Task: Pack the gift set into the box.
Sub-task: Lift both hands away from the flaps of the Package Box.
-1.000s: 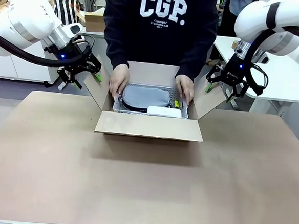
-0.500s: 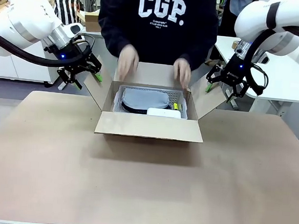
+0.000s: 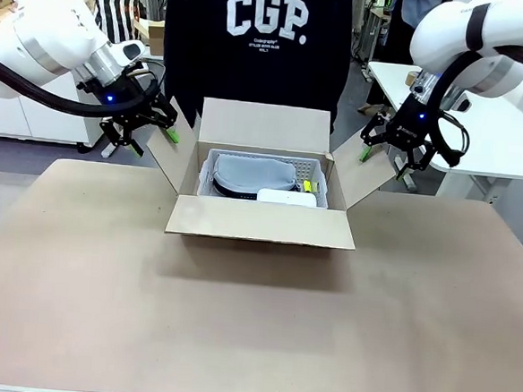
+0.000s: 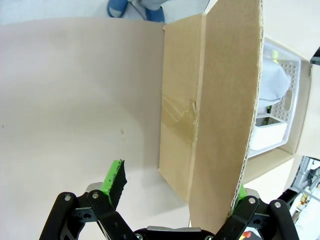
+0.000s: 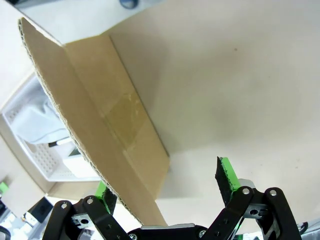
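Note:
The box (image 3: 260,221) stands open at the middle of the table's far edge, all four flaps up or spread. Inside it lies the gift set (image 3: 254,173): a pale grey piece with a dark curved band and a white rectangular piece (image 3: 287,196), in a white perforated tray. My left gripper (image 3: 145,134) hangs open at the box's left flap (image 3: 167,158). In the left wrist view that flap (image 4: 225,100) runs between the gripper's (image 4: 177,187) fingers, with the gift set (image 4: 274,85) beyond it. My right gripper (image 3: 385,162) is open at the right flap (image 3: 360,178). That flap (image 5: 90,125) crosses the gripper (image 5: 165,185) in the right wrist view.
A person in a dark sweatshirt (image 3: 254,52) stands right behind the box, hands out of sight. The brown tabletop (image 3: 252,330) spreads wide in front of the box. A white table (image 3: 508,141) stands behind my right arm.
The person's hands have let go of the gift set, lifted out of the box and gone from sight. The far flap now stands free. Neither arm has moved.

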Robot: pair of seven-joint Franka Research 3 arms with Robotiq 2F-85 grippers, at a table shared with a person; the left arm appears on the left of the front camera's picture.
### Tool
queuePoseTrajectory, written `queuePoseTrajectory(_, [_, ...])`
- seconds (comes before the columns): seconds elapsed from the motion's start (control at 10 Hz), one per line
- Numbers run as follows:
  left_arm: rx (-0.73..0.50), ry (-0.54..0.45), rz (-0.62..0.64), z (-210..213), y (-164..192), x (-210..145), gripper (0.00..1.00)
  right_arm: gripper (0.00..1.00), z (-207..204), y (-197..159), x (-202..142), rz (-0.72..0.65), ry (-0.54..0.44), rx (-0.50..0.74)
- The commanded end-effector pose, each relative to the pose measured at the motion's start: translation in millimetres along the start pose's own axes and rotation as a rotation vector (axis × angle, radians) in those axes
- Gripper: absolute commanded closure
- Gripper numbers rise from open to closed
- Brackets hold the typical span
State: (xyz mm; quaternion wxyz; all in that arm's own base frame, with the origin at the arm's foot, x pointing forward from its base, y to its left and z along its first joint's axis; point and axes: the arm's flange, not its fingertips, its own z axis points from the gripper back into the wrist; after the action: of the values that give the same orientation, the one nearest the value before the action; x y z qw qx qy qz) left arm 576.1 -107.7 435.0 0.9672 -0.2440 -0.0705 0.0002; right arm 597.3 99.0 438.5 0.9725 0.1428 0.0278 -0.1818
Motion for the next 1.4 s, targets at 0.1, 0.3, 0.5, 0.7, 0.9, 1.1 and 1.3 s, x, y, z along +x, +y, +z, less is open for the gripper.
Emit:
queuePoseTrajectory(0.1, [0.014,-0.005,0.011,1.6,-0.2,-0.5,0.00,0.00,3.8,0.3,-1.7,-0.005,-0.009,-0.021])
queuePoseTrajectory(0.3, [0.014,-0.005,0.011,1.6,-0.2,-0.5,0.00,0.00,3.8,0.3,-1.7,-0.005,-0.009,-0.021])
queuePoseTrajectory(0.5, [0.014,-0.005,0.011,1.6,-0.2,-0.5,0.00,0.00,3.8,0.3,-1.7,-0.005,-0.009,-0.021])
queuePoseTrajectory(0.7, [0.014,-0.005,0.011,1.6,-0.2,-0.5,0.00,0.00,3.8,0.3,-1.7,-0.005,-0.009,-0.021])
queuePoseTrajectory(0.9, [0.014,-0.005,0.011,1.6,-0.2,-0.5,0.00,0.00,3.8,0.3,-1.7,-0.005,-0.009,-0.021])
queuePoseTrajectory(1.1, [0.014,-0.005,0.011,1.6,-0.2,-0.5,0.00,0.00,3.8,0.3,-1.7,-0.005,-0.009,-0.021])
queuePoseTrajectory(1.3, [0.000,0.000,0.000,0.0,0.0,0.0,0.00,0.00,0.0,0.0,0.0,0.000,0.000,0.000])
